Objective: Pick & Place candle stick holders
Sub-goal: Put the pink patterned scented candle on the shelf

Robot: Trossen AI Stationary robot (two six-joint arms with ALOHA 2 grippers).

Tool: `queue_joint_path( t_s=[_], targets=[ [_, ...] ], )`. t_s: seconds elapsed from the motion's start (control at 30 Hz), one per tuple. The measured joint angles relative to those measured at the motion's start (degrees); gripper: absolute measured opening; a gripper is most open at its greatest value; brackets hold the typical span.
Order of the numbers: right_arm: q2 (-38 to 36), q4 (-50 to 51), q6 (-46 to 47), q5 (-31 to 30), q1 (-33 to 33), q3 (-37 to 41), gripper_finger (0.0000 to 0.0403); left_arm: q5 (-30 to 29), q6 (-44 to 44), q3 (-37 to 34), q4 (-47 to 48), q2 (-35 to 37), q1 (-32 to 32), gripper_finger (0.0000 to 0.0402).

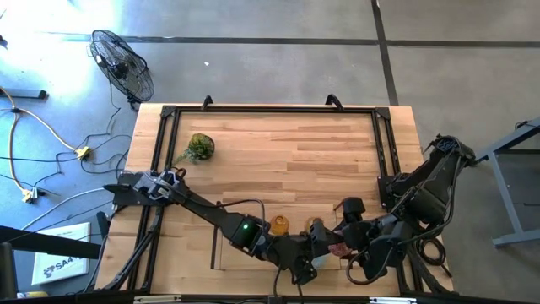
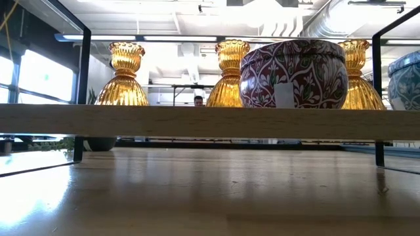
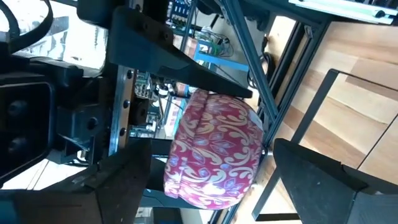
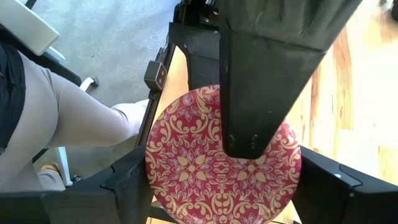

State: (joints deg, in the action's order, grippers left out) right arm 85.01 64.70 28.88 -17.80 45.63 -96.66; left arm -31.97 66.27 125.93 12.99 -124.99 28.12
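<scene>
Looks like a lab or workshop: bare concrete floor point(image 1: 278, 51), standing fan point(image 1: 123, 66), loose cables point(image 1: 51, 139), exposed ceiling ducts point(image 2: 328, 23), wooden table point(image 1: 278, 152) in black framing.

My table point(image 1: 337, 160) is a top of pale wooden planks with a black metal frame point(image 1: 165, 127) running round its edge. Toward ten o'clock on it a green potted plant point(image 1: 200, 147) sits alone. At about six o'clock, near the front edge, an amber holder point(image 1: 279, 224) stands on the wood. From table height I see a pale wooden shelf point(image 2: 210, 122) running across, and on it stand three amber glass holders point(image 2: 125, 75) with narrow necks, a round red patterned bowl point(image 2: 293, 73) in front of them, and a blue patterned one point(image 2: 407, 80) at three o'clock.
</scene>
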Motion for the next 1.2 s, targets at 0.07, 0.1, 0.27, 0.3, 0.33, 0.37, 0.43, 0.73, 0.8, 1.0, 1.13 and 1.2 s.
queue_joint_path(
  t_s=[0.07,0.1,0.27,0.3,0.33,0.37,0.43,0.73,0.8,1.0,1.13,1.2],
  targets=[
    [0.0,0.0,-0.3,0.0,0.0,0.0,0.0287,-0.4,0.4,0.0,0.1,0.0,0.0,0.032],
    [0.0,0.0,-0.4,0.0,0.0,0.0,0.0287,-0.6,0.5,0.0,0.0,0.0,0.0,0.0311],
    [0.0,-0.3,-0.8,0.0,0.0,0.0,0.0287,-0.8,1.1,0.0,0.0,0.0,0.0,0.0249],
    [0.0,-0.3,-0.8,0.0,0.0,0.0,0.0287,-0.8,1.1,0.0,0.0,0.0,0.0,0.0233],
    [0.0,-0.3,-0.8,0.0,0.0,0.0,0.0287,-0.9,1.2,0.0,-0.1,0.0,0.0,0.0217],
    [0.0,-0.3,-0.8,0.2,0.0,0.0,0.0287,-0.9,1.6,0.0,-0.1,0.0,0.0,0.0201],
    [0.0,-0.3,-0.6,0.6,0.0,0.0,0.0287,-1.1,2.3,0.0,-0.2,0.0,0.0,0.0181],
    [0.0,-0.4,-0.3,0.6,0.0,0.0,0.0289,-1.7,2.4,0.0,-0.5,0.0,0.1,0.0181],
    [0.0,-0.8,-0.5,0.6,0.0,0.0,0.031,-1.9,1.9,0.0,-0.4,0.0,0.1,0.0186],
    [0.0,-2.8,-2.6,0.3,0.0,0.0,0.0372,-3.7,-0.8,0.0,0.1,0.0,0.1,0.0199],
    [-0.2,-2.0,-2.8,-3.0,0.1,0.0,0.0381,-4.9,-1.0,0.0,0.3,0.0,0.0,0.0176],
    [-1.0,-0.1,-2.0,-4.6,0.2,0.0,0.0382,-5.5,-1.0,0.0,0.5,0.0,0.3,0.0176]
  ],
)
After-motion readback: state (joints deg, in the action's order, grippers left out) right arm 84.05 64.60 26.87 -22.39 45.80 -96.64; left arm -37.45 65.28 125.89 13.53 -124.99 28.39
